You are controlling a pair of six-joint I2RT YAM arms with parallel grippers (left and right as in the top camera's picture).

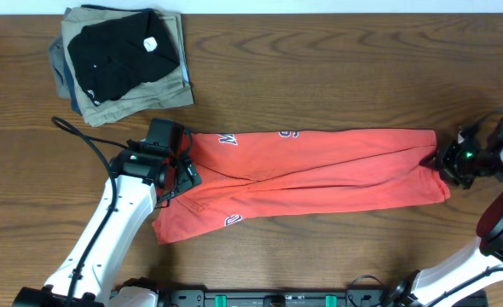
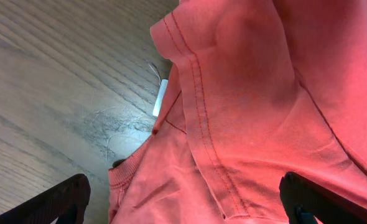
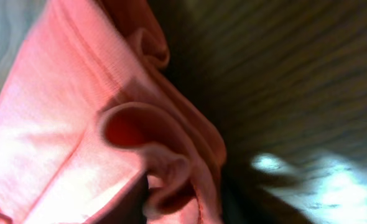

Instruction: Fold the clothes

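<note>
Two arms reach over a brown wood-grain table (image 1: 337, 77) that fills the view. Nearest, the left gripper (image 1: 180, 170) hangs over the left end of the T-shirt (image 1: 320, 170), jaws spread wide with nothing held and red-orange cloth beneath them. The T-shirt lies across the table's middle as a long folded band, with white lettering along its far edge. At its right end, the right gripper (image 1: 446, 162) pinches bunched fabric, jaws almost closed. Farther back, well apart at the left, a black garment (image 1: 119, 51) tops a khaki garment (image 1: 170, 89) and a blue garment (image 1: 57, 72).
</note>
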